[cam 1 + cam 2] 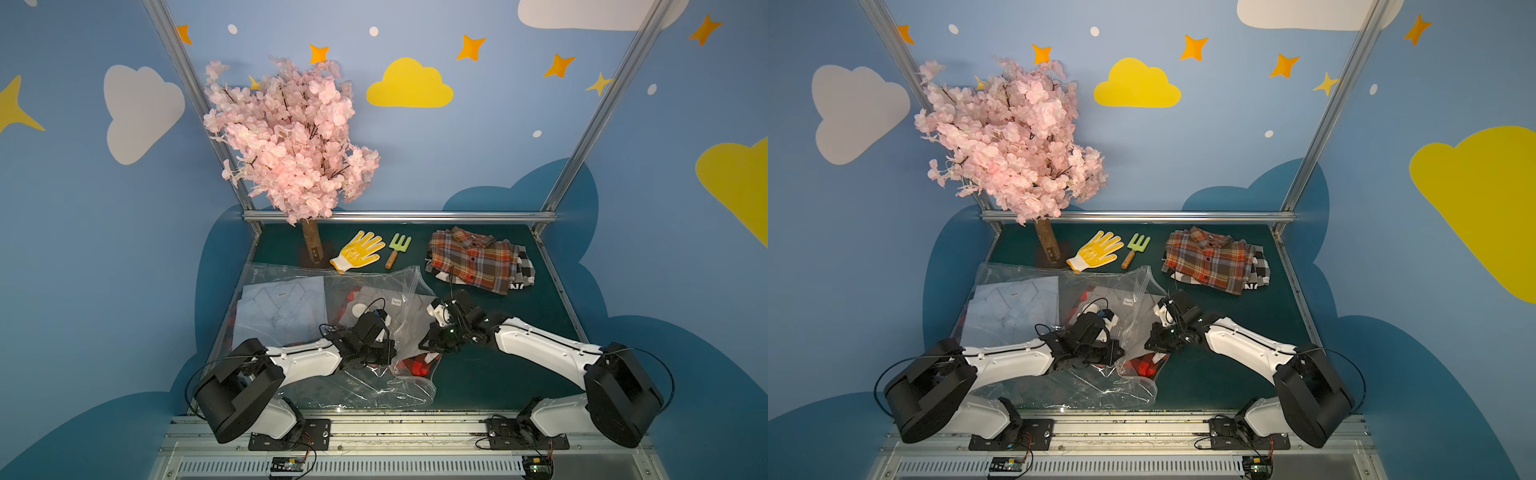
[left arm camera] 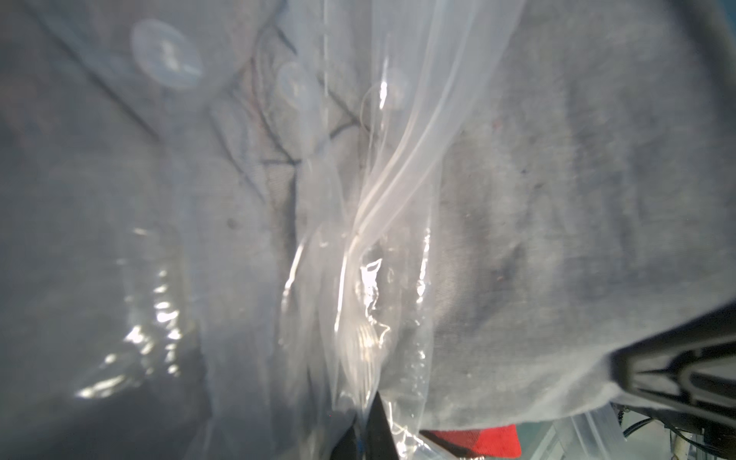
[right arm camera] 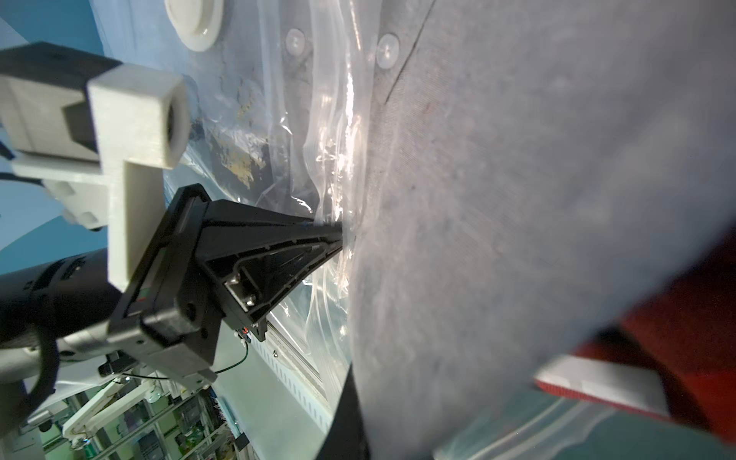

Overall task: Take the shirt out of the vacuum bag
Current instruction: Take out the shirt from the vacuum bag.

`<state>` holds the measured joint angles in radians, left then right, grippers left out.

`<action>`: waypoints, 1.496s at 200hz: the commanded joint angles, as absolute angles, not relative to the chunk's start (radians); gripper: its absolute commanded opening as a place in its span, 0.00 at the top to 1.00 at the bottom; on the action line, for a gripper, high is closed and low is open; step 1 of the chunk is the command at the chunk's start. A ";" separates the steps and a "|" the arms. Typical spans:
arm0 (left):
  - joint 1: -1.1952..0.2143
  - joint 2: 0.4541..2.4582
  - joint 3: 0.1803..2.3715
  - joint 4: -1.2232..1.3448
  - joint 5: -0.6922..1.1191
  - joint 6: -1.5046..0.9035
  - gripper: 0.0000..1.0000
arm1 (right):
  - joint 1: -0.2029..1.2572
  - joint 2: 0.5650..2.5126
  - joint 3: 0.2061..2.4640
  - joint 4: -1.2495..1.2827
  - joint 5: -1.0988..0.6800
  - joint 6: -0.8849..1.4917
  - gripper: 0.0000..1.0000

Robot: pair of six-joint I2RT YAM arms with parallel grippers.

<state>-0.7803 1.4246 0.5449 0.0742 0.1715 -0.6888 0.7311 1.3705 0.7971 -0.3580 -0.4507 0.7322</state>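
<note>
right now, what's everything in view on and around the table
vacuum bag: one, clear, front left of the table
grey shirt: one, grey, at the bag's mouth
blue shirt: one, pale blue, inside the bag
red cloth: one, red, under the grey shirt
plaid shirt: one, orange and brown, back right
glove: one, yellow, back middle
rake: one, green, beside the glove
tree: one, pink blossoms, back left
table: one, dark green
left claw: one, black, shut on the vacuum bag
right claw: one, black, shut on the grey shirt
</note>
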 commanded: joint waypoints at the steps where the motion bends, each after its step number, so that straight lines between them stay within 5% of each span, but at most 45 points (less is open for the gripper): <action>1: -0.760 1.403 0.523 -0.055 0.147 -0.687 0.97 | 0.733 1.286 0.884 -0.460 -0.417 0.681 1.00; 170: -0.686 1.470 0.546 -0.078 0.181 -0.657 0.97 | 0.622 1.227 1.394 -0.640 -0.437 0.383 1.00; 299: -0.678 1.481 0.494 -0.063 0.182 -0.686 0.97 | 0.308 1.734 2.047 -0.920 -0.720 0.104 1.00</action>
